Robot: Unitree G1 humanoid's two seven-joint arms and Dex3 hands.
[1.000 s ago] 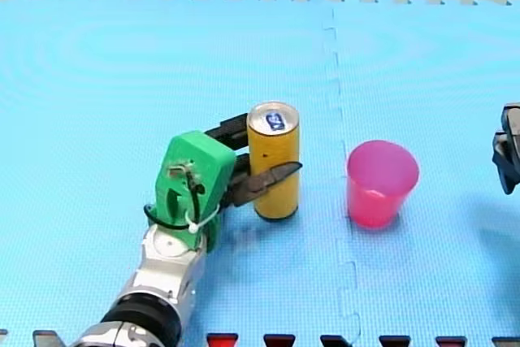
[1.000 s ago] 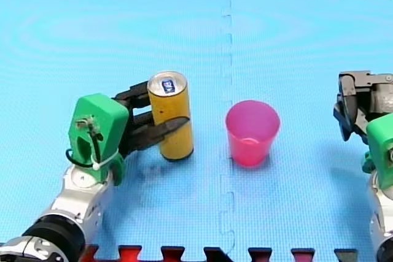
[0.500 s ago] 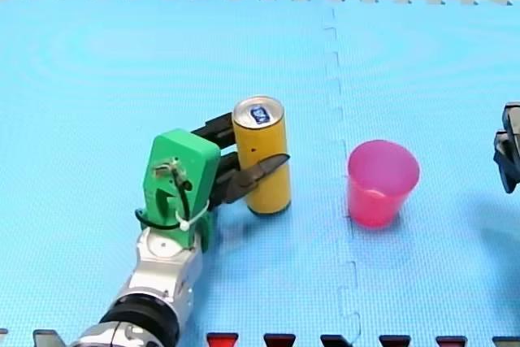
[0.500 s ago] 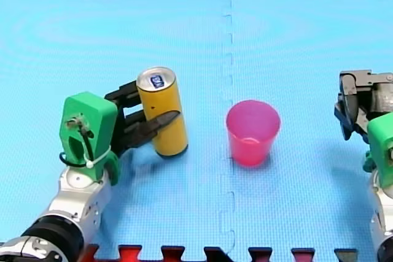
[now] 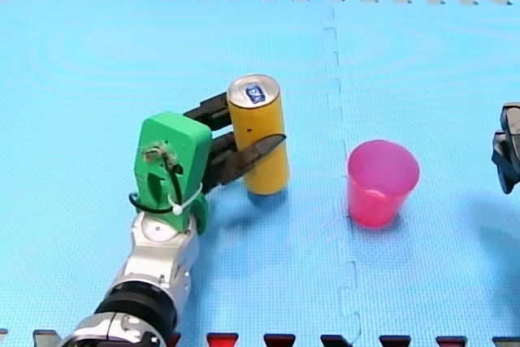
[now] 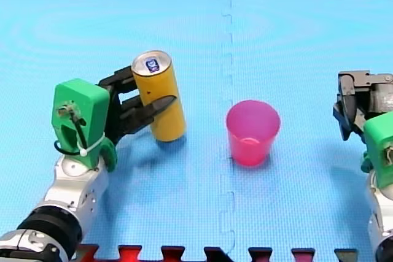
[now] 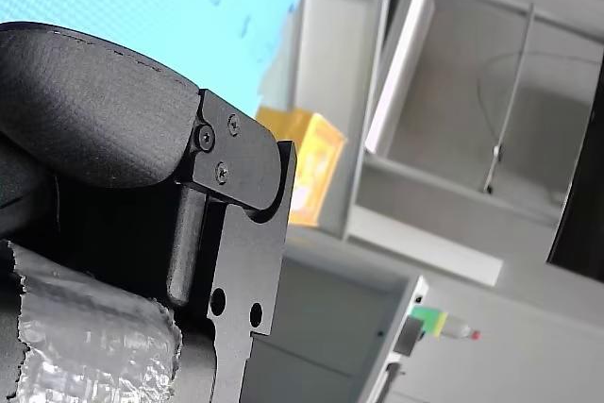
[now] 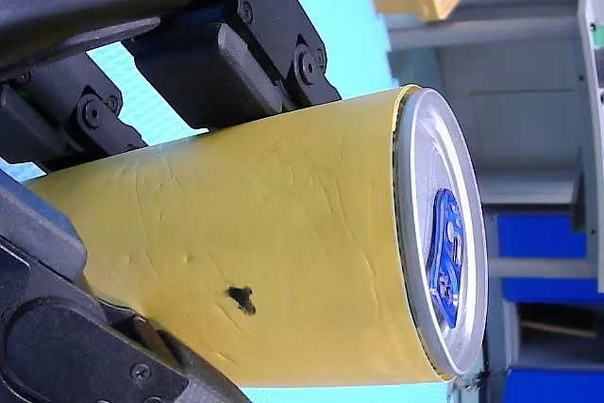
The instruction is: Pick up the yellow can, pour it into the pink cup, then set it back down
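The yellow can (image 5: 258,140) hangs just above the blue mat, left of centre, with its silver top leaning to the left. My left hand (image 5: 242,127) is shut on it, thumb across its front and the other fingers behind it. The second wrist view has the same can (image 8: 283,233) close up between the dark fingers (image 8: 236,54). The pink cup (image 5: 382,183) stands upright on the mat to the can's right, a clear gap away. My right hand (image 6: 358,105) is at the right edge of the mat, holding nothing.
The blue foam mat (image 5: 122,79) covers the whole surface, and a jigsaw seam (image 5: 335,103) runs front to back between can and cup. Red and black tabs (image 6: 172,253) line the near edge. The first wrist view has dark hand parts (image 7: 142,186) against shelving.
My left hand has raised the can off the mat and carried it left and away from me. The can now tilts further left. The cup and right hand have stayed put.
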